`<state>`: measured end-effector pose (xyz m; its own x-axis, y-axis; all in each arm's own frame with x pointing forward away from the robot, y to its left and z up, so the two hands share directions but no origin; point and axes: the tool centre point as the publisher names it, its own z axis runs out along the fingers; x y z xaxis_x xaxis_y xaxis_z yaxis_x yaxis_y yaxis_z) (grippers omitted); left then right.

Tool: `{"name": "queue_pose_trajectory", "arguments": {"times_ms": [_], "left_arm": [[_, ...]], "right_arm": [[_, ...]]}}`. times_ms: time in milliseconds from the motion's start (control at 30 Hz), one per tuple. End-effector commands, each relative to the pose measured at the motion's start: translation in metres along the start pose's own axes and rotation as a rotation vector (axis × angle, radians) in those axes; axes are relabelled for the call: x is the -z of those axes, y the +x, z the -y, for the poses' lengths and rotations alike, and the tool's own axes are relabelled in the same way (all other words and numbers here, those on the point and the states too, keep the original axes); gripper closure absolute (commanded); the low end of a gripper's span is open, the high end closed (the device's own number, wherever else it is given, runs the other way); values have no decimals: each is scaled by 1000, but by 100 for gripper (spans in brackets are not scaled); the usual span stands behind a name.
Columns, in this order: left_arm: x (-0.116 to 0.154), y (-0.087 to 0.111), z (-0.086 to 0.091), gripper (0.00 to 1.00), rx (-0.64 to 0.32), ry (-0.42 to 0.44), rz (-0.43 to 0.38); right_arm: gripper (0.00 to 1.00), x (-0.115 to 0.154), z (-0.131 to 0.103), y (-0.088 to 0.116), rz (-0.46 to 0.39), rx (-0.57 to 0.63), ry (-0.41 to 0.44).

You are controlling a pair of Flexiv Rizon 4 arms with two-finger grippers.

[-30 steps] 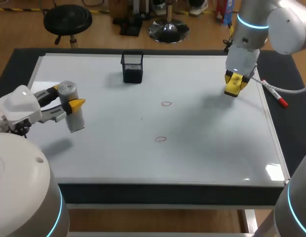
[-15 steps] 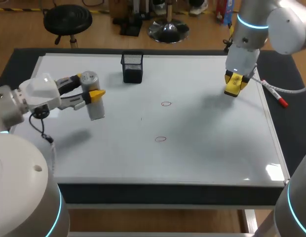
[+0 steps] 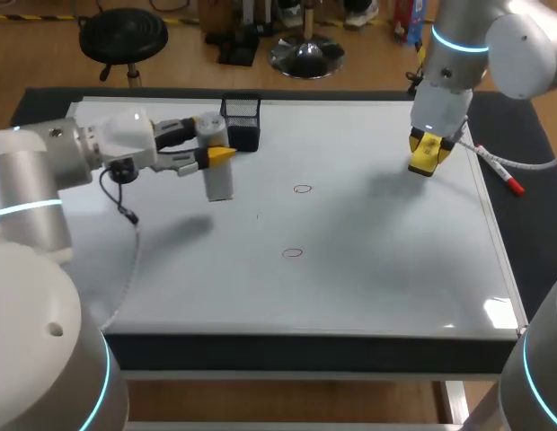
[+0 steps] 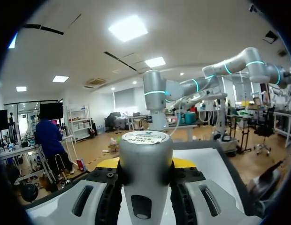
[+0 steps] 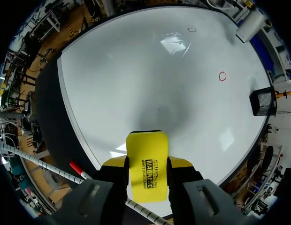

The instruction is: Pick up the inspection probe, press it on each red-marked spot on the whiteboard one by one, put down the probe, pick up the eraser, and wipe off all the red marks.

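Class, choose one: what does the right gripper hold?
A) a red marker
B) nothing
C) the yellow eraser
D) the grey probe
C: the right gripper is shut on the yellow eraser, both fingers against its sides, while the probe sits in the left gripper.

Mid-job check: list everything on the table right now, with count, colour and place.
whiteboard: 1, white, covering the table
table: 1, dark, under the board
marks: 2, red circles, mid-board; the second nearer the robot
basket: 1, black mesh, far side of the board
marker: 1, white with red cap, at the board's right edge
probe: 1, silver-grey, upright in the left gripper
eraser: 1, yellow, in the right gripper
left gripper: shut on the probe
right gripper: shut on the eraser, far right
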<state>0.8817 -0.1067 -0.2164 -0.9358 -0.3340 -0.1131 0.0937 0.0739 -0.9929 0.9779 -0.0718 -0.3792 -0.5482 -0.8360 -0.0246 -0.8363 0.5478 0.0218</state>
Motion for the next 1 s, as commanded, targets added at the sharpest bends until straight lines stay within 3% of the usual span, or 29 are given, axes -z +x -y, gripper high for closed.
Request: {"name": "queue_pose_trajectory", "arguments": {"times_ms": [33,533,1000], "left_arm": [[-55,-15,-9,100,2,12,-86],[-128,-14,-21,100,6,24,-229],[-164,-10,-37,100,10,28,-287]], "right_arm": [[100,1,1,0,-2,2,0],[100,1,1,0,-2,2,0],[100,1,1,0,-2,2,0]]}}
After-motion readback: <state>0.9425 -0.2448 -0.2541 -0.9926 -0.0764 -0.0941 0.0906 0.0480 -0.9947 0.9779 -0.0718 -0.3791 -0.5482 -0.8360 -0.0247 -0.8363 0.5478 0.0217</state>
